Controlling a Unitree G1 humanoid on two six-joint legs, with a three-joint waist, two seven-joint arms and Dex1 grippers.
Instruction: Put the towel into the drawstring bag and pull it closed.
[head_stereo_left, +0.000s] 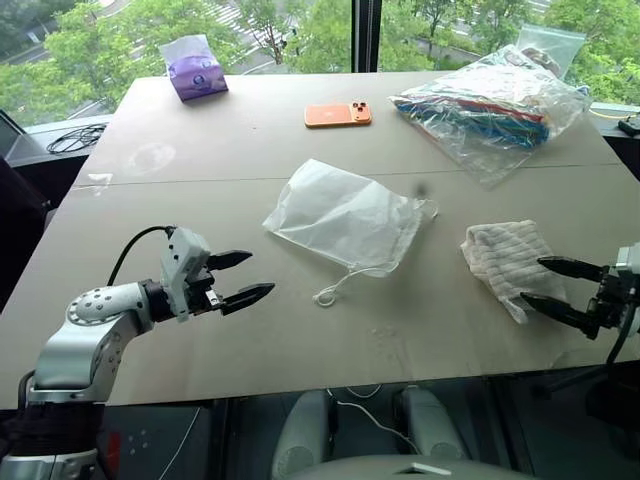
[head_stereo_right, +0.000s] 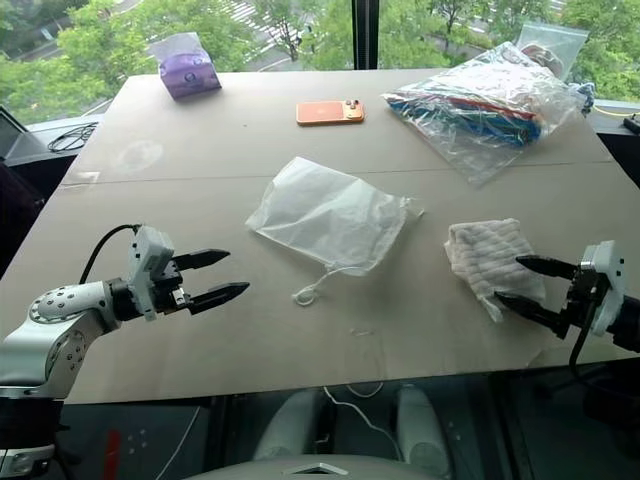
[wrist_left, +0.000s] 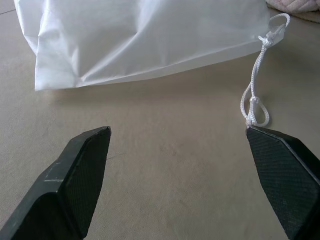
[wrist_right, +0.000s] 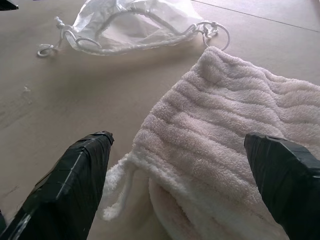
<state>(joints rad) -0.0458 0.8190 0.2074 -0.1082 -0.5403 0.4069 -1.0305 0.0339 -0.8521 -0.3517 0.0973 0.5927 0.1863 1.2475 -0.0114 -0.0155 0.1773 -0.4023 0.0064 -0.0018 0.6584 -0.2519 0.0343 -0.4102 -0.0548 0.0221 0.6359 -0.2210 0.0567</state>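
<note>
The white ribbed towel (head_stereo_left: 507, 258) lies folded on the table at the right. My right gripper (head_stereo_left: 541, 283) is open, its fingertips level with the towel's near edge, the towel (wrist_right: 235, 145) lying just ahead between the jaws. The translucent white drawstring bag (head_stereo_left: 343, 215) lies flat in the middle of the table, its mouth toward the right, a cord loop (head_stereo_left: 328, 293) trailing at its near corner. My left gripper (head_stereo_left: 250, 276) is open at the left front, pointing toward the bag (wrist_left: 140, 40), holding nothing.
At the far side of the table (head_stereo_left: 250, 140) lie a purple tissue pack (head_stereo_left: 196, 70), an orange phone (head_stereo_left: 338, 114) and a large clear plastic bag of colourful items (head_stereo_left: 495, 105). A black cable (head_stereo_left: 75, 137) lies off the table's left edge.
</note>
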